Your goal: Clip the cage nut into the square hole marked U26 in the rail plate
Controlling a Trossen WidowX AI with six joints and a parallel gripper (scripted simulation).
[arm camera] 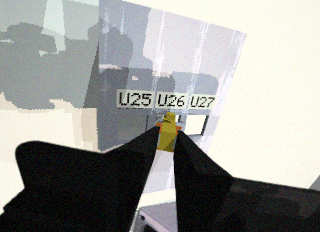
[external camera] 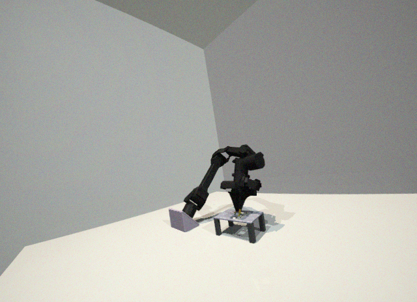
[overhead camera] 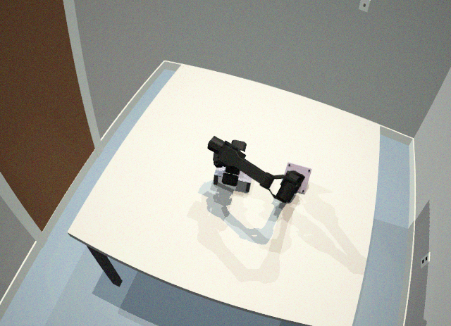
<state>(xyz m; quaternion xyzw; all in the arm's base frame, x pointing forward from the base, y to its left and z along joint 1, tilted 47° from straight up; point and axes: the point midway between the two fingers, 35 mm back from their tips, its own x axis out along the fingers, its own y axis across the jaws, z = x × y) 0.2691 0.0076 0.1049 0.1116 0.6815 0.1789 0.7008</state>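
Showing a brown door (overhead camera: 39,89) at left, beyond a pale bench (overhead camera: 156,163) (external camera: 151,268) (arm camera: 280,117); displaying a wall socket (overhead camera: 367,2) on grey walls (overhead camera: 218,32) (external camera: 101,123), including another outlet (overhead camera: 425,260) at right.

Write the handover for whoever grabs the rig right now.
Claw: shut on the cage nut.
Nut: at the U26 hole, below its label on the rail plate.
Done: nut picked up, brought to U26.
Left: confirm wings hooked (can't tell from these views), open claw, back off, check that flanges rest on top.
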